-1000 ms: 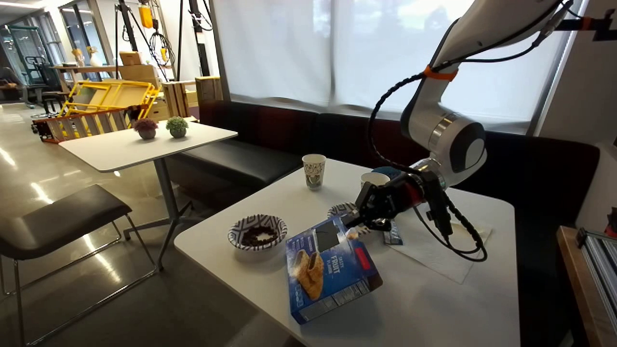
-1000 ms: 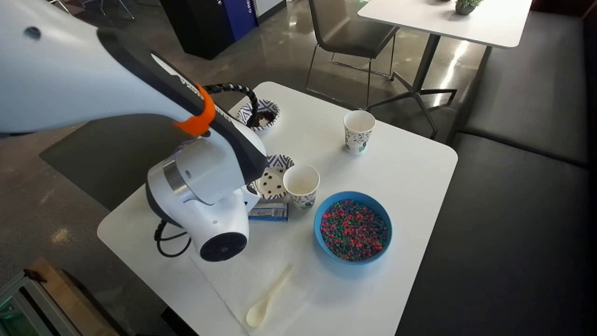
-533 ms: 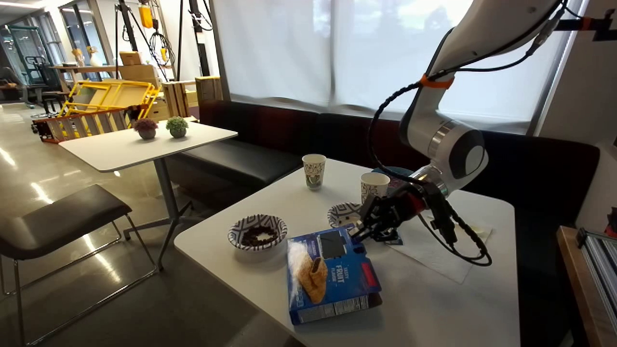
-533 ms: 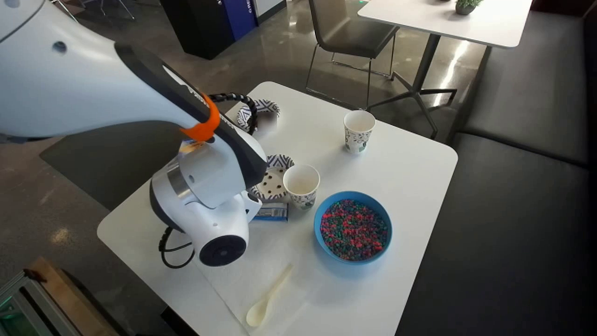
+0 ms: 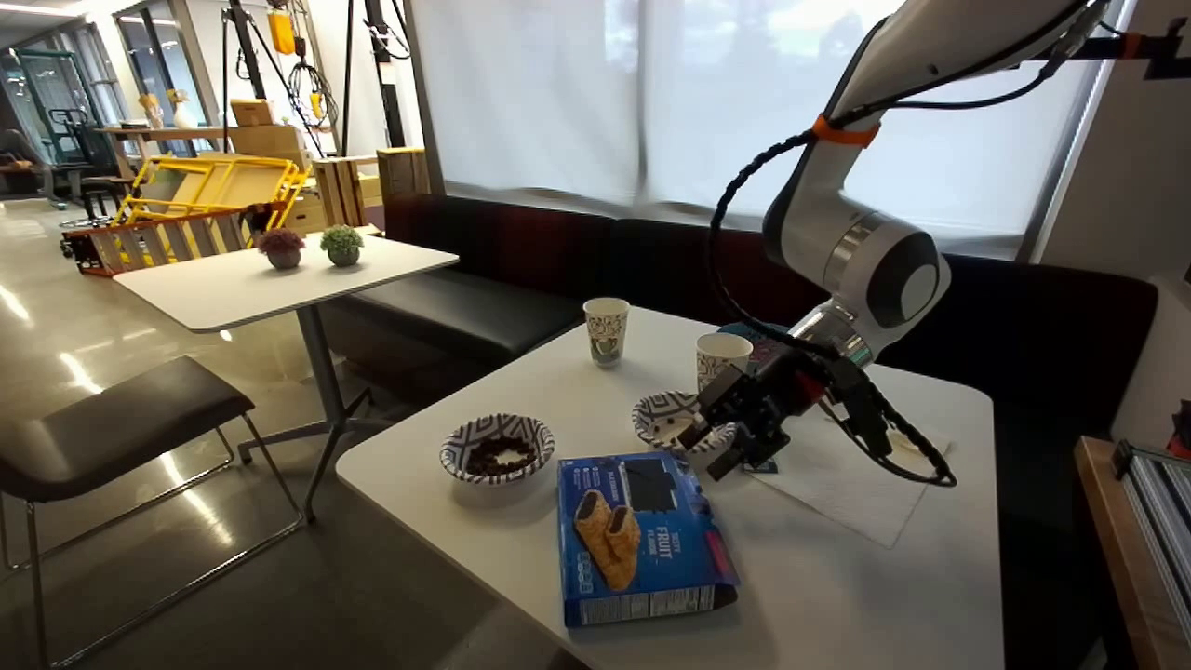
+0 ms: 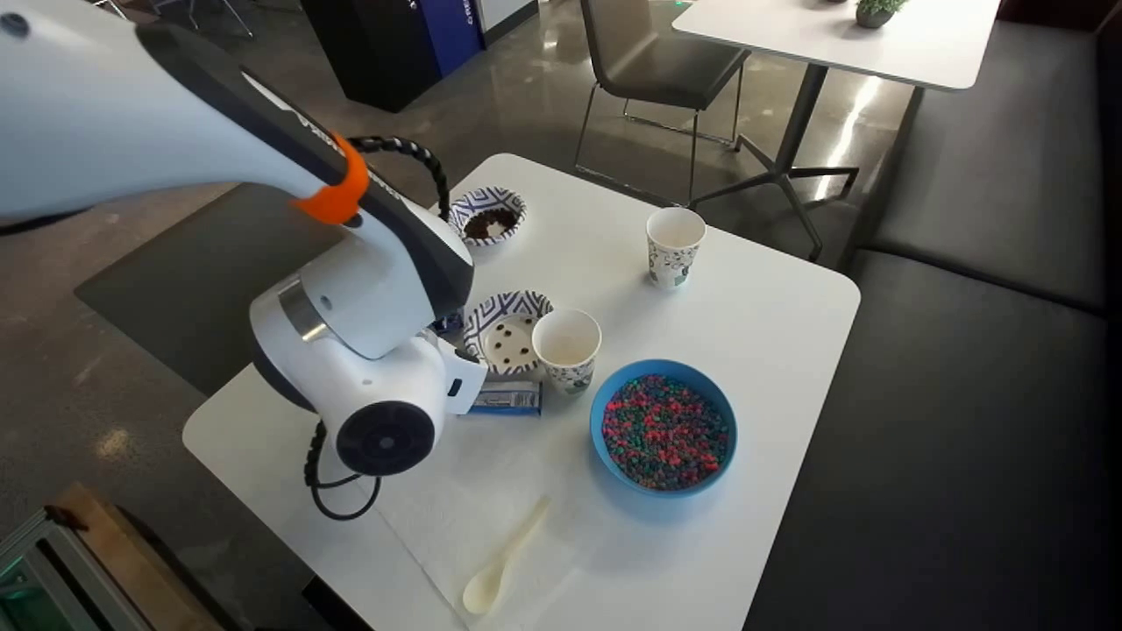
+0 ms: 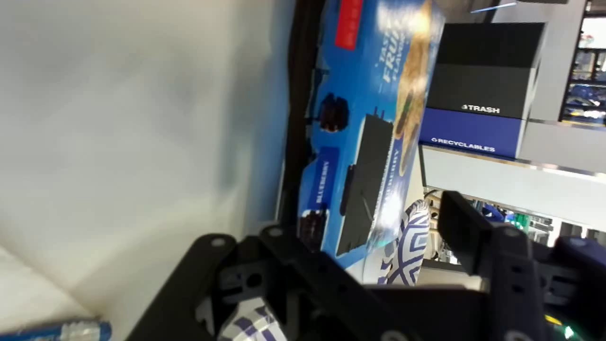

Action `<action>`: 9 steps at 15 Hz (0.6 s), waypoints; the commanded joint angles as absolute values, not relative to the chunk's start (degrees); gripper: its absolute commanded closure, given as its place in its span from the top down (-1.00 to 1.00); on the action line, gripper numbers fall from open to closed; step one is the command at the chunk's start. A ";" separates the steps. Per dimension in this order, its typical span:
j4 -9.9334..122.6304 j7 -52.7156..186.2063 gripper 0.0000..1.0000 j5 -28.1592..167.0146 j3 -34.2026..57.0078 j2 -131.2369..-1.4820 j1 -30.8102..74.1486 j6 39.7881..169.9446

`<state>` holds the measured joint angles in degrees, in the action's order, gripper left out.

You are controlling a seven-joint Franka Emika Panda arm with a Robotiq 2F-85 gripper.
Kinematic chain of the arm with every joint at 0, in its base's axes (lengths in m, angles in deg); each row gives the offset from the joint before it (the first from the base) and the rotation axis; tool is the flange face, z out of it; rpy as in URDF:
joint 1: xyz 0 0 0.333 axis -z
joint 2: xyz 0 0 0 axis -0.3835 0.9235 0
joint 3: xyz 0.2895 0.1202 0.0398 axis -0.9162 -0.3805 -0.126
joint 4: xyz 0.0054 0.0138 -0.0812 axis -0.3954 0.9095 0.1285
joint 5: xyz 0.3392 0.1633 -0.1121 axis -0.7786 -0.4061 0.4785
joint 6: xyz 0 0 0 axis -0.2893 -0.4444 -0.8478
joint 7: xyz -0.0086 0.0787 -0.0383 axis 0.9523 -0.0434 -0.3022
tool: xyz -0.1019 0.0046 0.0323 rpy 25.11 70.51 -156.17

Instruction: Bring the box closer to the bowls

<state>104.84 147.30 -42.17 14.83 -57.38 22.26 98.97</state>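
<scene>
The blue box [image 5: 642,558] lies on the white table [image 5: 837,596], close to the near left edge as an exterior view shows it, with the pastry picture turned up and a narrow printed side toward the near end. Just beside its far left corner is the left bowl [image 5: 502,427], patterned dark and white, with dark bits gathered around a pale patch; just past its far right corner is the right bowl [image 5: 665,405], a few dark bits scattered over its white bottom. The gripper [image 5: 702,454] hangs by that same far right corner, partly in front of the right bowl, its two fingers spread wide with a broad gap between them; whether either one touches the box I can't tell. A patterned paper cup [image 5: 722,354] stands just beyond the right bowl, and a second cup [image 5: 606,330] toward the far left, well apart from the box. Farther right, a thin blue packet [image 6: 513,399] lies by the edge of a pale paper sheet [image 5: 865,507], which bears a cream spoon [image 6: 487,583]. In an exterior view, a round blue container [image 6: 659,367] of tiny red, green and dark pieces sits near the first cup.
</scene>
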 commanded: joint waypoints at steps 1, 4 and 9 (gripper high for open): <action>110.81 153.29 1.00 -43.19 15.18 -65.99 18.63 109.21; 115.05 156.43 1.00 -41.59 13.07 -73.03 16.17 117.97; 119.95 156.36 1.00 -41.15 5.56 -82.56 9.75 134.50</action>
<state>115.62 156.92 -41.73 9.14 -75.59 14.13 126.31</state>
